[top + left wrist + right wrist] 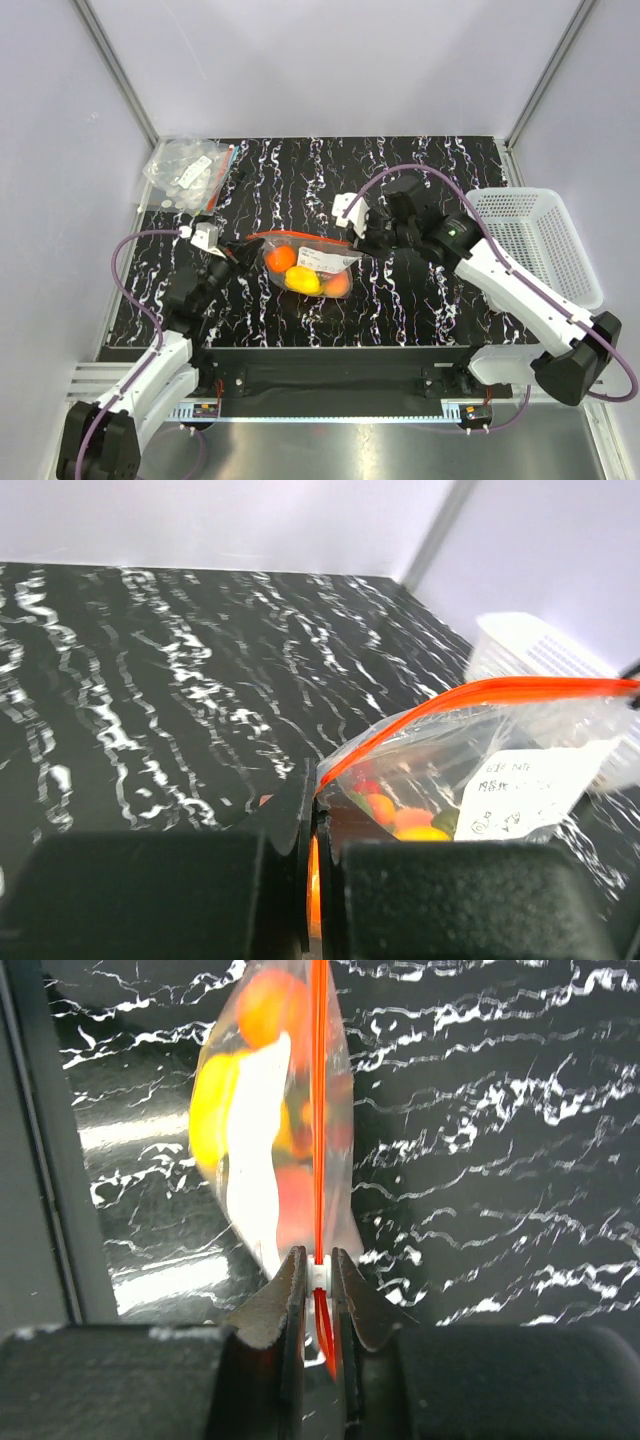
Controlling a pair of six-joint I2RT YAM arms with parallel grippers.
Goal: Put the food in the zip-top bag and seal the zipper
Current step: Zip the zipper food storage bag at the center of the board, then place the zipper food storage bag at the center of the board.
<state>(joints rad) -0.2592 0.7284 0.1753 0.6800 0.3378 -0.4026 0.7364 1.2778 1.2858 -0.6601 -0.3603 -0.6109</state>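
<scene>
The clear zip-top bag (305, 262) hangs stretched between my two grippers above the black marbled table. Inside it are the food pieces: orange (280, 259), yellow (303, 280) and another orange (338, 285). Its red-orange zipper (300, 237) runs taut along the top. My left gripper (243, 254) is shut on the zipper's left end (316, 865). My right gripper (352, 238) is shut on the small white slider (320, 1270) at the zipper's right end. The bag also shows in the left wrist view (480, 770) and the right wrist view (270, 1110).
A white mesh basket (540, 240) stands at the right edge of the table. A clear packet of small white parts (188, 172) lies at the far left corner. Metal frame posts rise at the back corners.
</scene>
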